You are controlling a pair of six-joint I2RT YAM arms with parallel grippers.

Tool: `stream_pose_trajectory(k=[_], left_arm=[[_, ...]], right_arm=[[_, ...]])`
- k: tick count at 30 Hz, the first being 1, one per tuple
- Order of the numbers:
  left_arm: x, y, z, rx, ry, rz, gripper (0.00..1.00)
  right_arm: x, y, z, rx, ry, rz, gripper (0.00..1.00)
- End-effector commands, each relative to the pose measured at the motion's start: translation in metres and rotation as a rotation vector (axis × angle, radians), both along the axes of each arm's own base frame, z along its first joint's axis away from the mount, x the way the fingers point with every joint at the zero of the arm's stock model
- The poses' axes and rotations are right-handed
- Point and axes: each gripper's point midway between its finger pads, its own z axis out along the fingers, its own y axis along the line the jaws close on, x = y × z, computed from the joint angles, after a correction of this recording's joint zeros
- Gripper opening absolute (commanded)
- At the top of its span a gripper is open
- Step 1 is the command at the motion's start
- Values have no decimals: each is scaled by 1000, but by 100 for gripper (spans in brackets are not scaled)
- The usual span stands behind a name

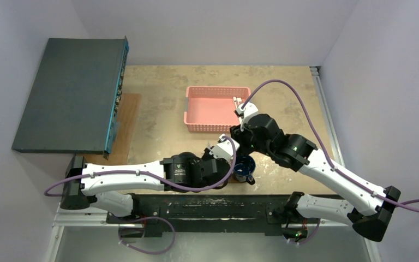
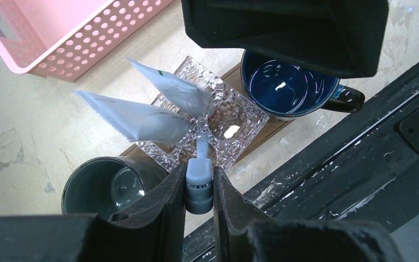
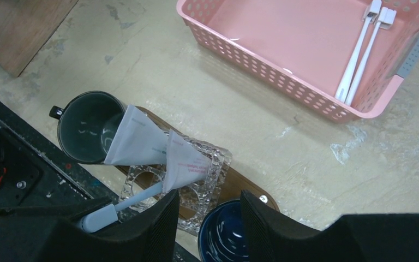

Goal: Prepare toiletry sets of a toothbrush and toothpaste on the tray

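At the near edge of the mottled beige bench (image 1: 163, 109), the long dark brown wooden tray (image 3: 244, 188) lies along the black base rail. A pale dot shows near the tray's right end.

On the tray is a clear dimpled glass holder (image 2: 234, 106) with round holes. A dark grey cup (image 2: 106, 185) is just beside the holder on the left and a glossy dark blue mug (image 2: 286, 87) just beside it on the right. Can't tell if the cup's base is on the wood.

Two small silvery-white toothpaste tubes (image 3: 136, 144) stand cap-down in the holder. Both are tilted toward the grey cup with their flat crimped ends up, side by side and nearly touching.

Left fingers (image 2: 199, 190) are clamped on the thick end of a slim pale blue and white toothbrush (image 2: 198, 173). Its thin end reaches a front hole of the holder. Can't tell if it's seated in the hole or just over it.

Right fingers (image 3: 207, 213) are spread with nothing between them. They hang above the tray over the gap between holder and mug, touching nothing.

A pink lattice plastic basket (image 3: 262, 61) sits farther back on the bench, well apart from the tray. Two more white toothbrushes (image 3: 357, 54) lie in one corner of it, side by side with heads at the same end.

A flat dark grey box (image 1: 68, 103) sits at the far left of the top view, overhanging a wooden board.
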Motion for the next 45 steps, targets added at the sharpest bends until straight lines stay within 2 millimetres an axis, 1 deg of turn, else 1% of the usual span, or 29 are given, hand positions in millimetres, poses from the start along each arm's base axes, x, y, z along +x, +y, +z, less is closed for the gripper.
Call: stream_pose_trajectory(k=[1,14,18,21,27,37,45], left_arm=[[1,-6,2,-31,-20,24,0],[-1,-1,-5,-12,-14,24,1],[-3,1,-6,-11,-10,22,11],[-4,2,-6,-9,-10,20,15],[-6,5,-4,-10,-11,21,18],[-10,9,1,-10,-6,24,26],[-12,10,9,-34,-6,13,34]], right_arm=[[3,3,4,30,-12,-12,48],[1,3,-1,28,0,-14,50],[1,3,-2,27,4,-12,51],[1,4,-3,27,4,-12,51],[2,6,-3,29,9,-8,52],[3,7,-1,30,8,-6,55],[7,2,0,13,0,-47,55]])
